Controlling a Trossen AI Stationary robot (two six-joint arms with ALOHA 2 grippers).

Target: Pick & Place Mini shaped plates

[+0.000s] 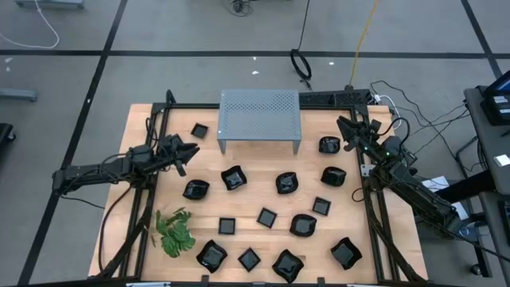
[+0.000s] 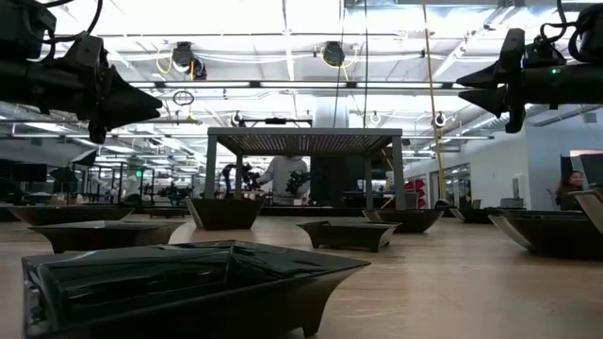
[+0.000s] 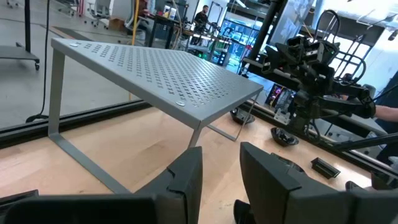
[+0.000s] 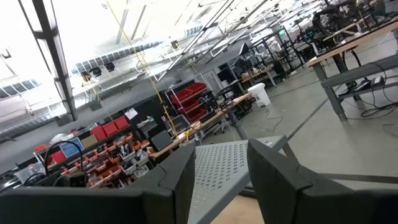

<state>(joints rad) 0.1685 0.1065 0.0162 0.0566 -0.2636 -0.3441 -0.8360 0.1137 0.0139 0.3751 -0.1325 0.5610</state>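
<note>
Several mini shaped plates, small glossy black dishes, lie flat and scattered over the wooden table (image 1: 143,119), among them a square one (image 1: 199,130) at the far left, a rounded one (image 1: 329,144) at the far right and a wavy one (image 1: 287,265) at the near edge. My left gripper (image 1: 191,151) hovers open above the table's left side, level, pointing toward the grey stand; nothing is between its fingers (image 3: 186,177). My right gripper (image 1: 344,127) hovers open over the far right corner, also with nothing in it (image 4: 221,180). In the low view both grippers hang well above the plates (image 2: 198,282).
A grey perforated metal stand (image 1: 259,119) sits on its legs at the far middle of the table, between the two grippers. A green leafy sprig (image 1: 174,231) lies near the front left. Black frame rails (image 1: 374,215) run along the table's left and right edges.
</note>
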